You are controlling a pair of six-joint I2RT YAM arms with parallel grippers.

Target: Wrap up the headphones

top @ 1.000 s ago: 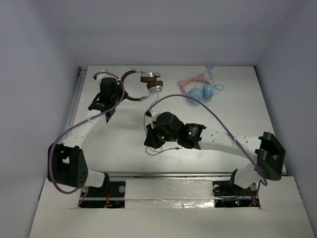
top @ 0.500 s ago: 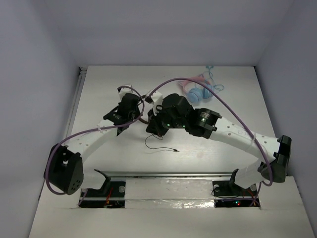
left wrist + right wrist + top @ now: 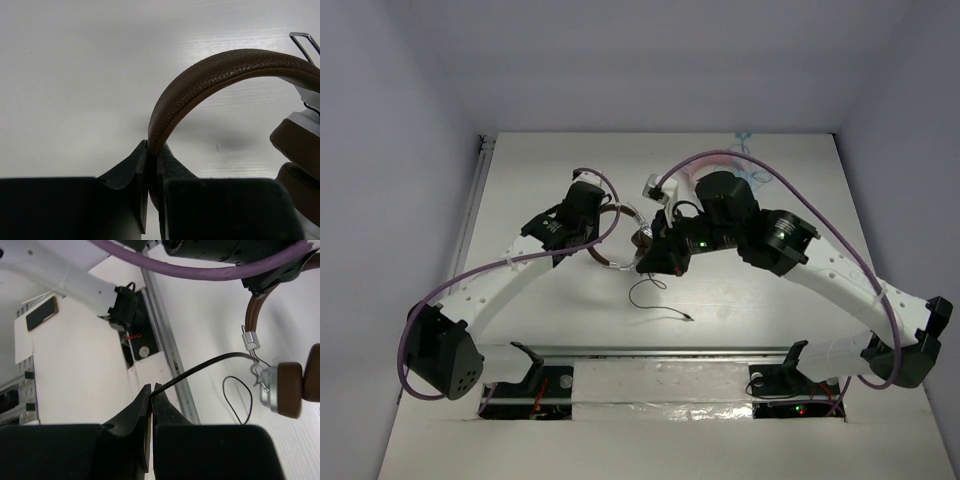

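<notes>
The headphones (image 3: 638,237) hang above the middle of the table between both arms. My left gripper (image 3: 599,240) is shut on the brown headband (image 3: 215,75), pinched at the fingertips (image 3: 152,150); the brown earcups (image 3: 300,145) show at the right edge of the left wrist view. My right gripper (image 3: 656,262) is shut on the thin dark cable (image 3: 210,362) at its tips (image 3: 152,389). The cable runs from there to the silver-and-brown earcup (image 3: 285,387). A loose loop (image 3: 645,293) lies on the table and ends in the plug (image 3: 688,318).
The pink-and-light-blue headphones (image 3: 744,150) lie at the back, mostly hidden behind my right arm. A metal rail (image 3: 650,352) runs along the table's near edge, also in the right wrist view (image 3: 167,350). Purple arm cables (image 3: 800,205) arch over both arms.
The left arm carried the headphones from the back left of the table to the middle. The right gripper rose and moved right with the cable; the loose cable end dragged along.
</notes>
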